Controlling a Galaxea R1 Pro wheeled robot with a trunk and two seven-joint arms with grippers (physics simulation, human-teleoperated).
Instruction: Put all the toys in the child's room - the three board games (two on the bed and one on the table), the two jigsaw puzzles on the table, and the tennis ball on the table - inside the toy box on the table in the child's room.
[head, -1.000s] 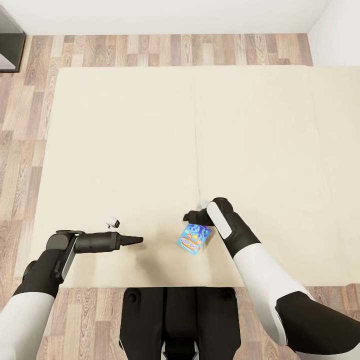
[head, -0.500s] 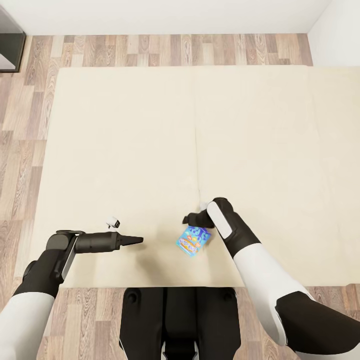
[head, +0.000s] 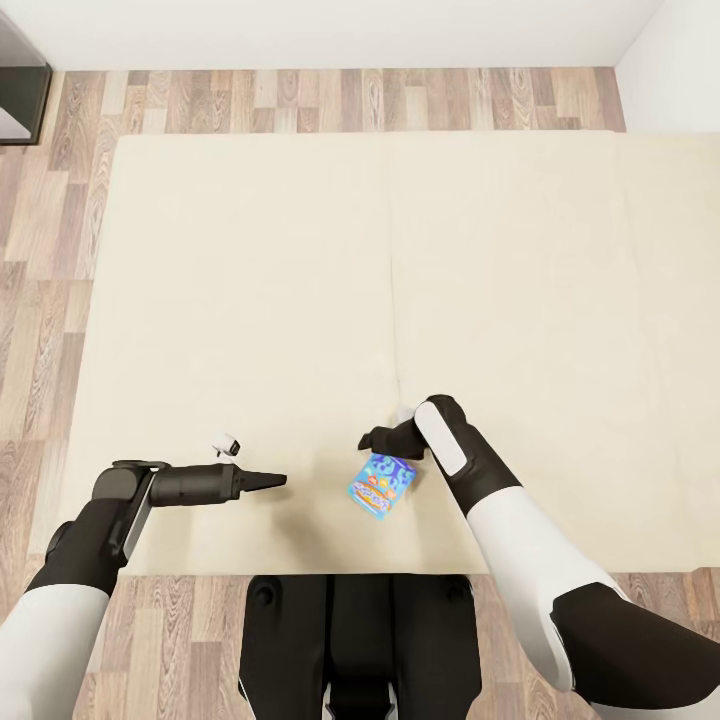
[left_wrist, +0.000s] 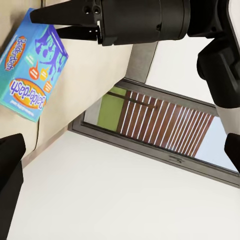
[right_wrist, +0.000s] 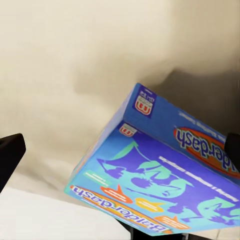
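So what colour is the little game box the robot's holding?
Mostly blue, with orange and green cartoon print. The board game shows best in the right wrist view, held by the right gripper.

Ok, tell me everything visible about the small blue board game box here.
The board game is a small, flat, cardboard-looking box, mostly blue with cartoon print and an orange "Balderdash" logo. It hangs tilted above the beige bed near its front edge, pinched at its upper end by the right claw. The left claw is apart from it.
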